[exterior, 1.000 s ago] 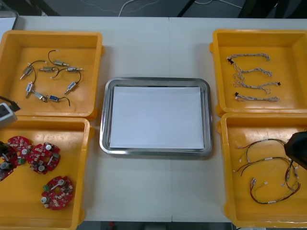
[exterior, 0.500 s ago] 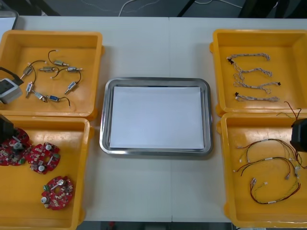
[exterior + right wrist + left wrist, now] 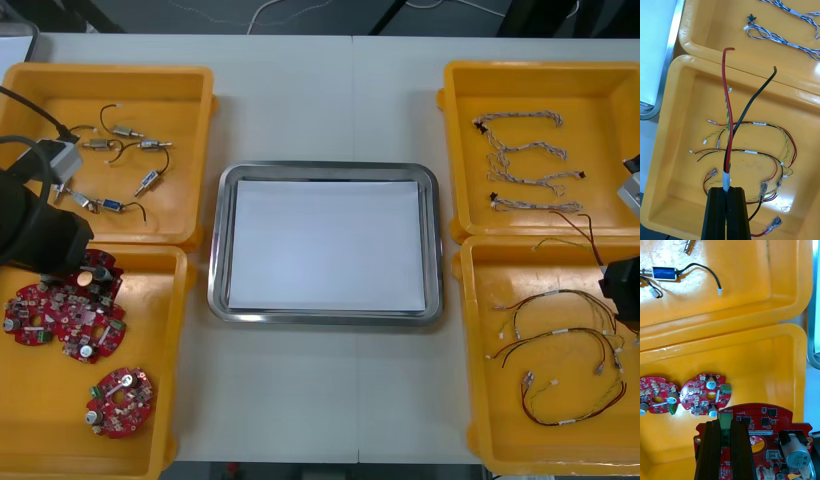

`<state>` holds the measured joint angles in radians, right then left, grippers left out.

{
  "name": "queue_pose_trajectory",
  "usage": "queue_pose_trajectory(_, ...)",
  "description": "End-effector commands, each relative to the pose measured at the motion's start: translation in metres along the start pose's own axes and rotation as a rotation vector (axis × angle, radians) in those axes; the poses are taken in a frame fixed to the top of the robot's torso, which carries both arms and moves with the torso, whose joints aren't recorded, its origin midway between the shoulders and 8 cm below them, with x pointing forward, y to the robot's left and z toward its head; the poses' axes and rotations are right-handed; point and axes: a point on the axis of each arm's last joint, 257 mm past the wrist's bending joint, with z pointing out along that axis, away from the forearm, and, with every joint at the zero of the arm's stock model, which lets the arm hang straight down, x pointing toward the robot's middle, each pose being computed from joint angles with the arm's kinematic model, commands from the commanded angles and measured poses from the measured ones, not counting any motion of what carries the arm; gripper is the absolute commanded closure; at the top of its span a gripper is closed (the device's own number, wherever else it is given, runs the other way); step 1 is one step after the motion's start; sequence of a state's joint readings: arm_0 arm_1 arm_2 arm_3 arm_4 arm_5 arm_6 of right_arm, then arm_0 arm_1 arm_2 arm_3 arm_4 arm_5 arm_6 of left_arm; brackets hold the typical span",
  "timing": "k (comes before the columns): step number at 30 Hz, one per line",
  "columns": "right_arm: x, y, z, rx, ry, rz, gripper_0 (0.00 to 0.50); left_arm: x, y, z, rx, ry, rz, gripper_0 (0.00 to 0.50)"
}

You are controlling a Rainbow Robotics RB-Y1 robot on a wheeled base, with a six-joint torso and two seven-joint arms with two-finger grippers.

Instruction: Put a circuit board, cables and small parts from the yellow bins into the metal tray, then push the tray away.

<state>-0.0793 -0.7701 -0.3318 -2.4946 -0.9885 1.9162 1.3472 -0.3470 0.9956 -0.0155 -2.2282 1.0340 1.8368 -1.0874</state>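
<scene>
Over the near left yellow bin, a red circuit board is held by the left gripper, whose fingers are pinched on its green plug. Three more boards are lying in that bin. Over the near right yellow bin, a red and black cable is squeezed between the fingers of the right gripper. The metal tray, white inside, is set between the bins. Farther off, small metal parts and blue and white cables are kept in the far bins.
</scene>
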Motion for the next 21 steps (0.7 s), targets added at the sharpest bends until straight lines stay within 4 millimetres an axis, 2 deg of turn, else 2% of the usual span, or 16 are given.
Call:
queue_pose_trajectory(1,-0.015,0.004,-0.017,0.009,-0.040,-0.128,0.500,-0.029,-0.011,-0.016,-0.060,-0.070,0.056,0.500)
queue_pose_trajectory(11,-0.023,0.023,-0.016,-0.015,-0.045,-0.191,0.500,-0.062,-0.059,-0.001,-0.098,-0.103,-0.063,0.500)
queue_pose_trajectory(21,-0.026,0.034,-0.012,-0.029,-0.038,-0.214,0.500,-0.089,-0.097,0.020,-0.092,-0.128,-0.122,0.500)
